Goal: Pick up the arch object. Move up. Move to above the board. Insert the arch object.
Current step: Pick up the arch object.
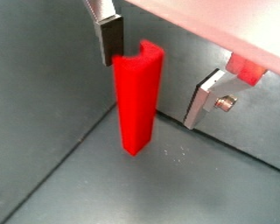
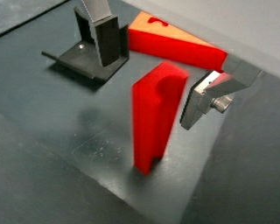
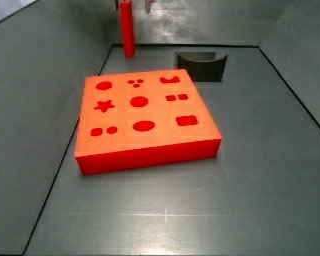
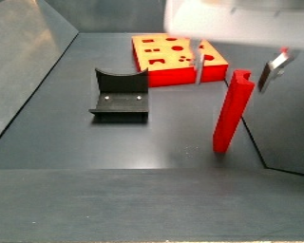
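**Straddling the Arch Object, End Effector Waits With Jaws Apart**

Standing upright on the desk point(image 3: 256, 190), the arch object point(image 1: 137, 96), a tall red piece with a curved groove down one face, sits between the spread silver fingers of the end effector point(image 1: 154, 83). The end effector is open and grips nothing. One finger point(image 1: 111, 39) hangs just beside the piece's top, and the opposite finger point(image 1: 210, 98) stands farther off.

That uneven gap looks like the main hazard. On closing, the nearer pad would likely meet the piece first and could shove or tip so slender a column before the far pad arrives. A grasp taken this high could also let the long lower end swing, so a shallow lift might clip the rim of the board point(image 3: 143, 158).

In a side view the piece stands close to the grey back wall point(image 3: 190, 25), which leaves little room behind it. The board lies well apart across open desk, with the dark fixture point(image 3: 203, 65) off to one side of that route.
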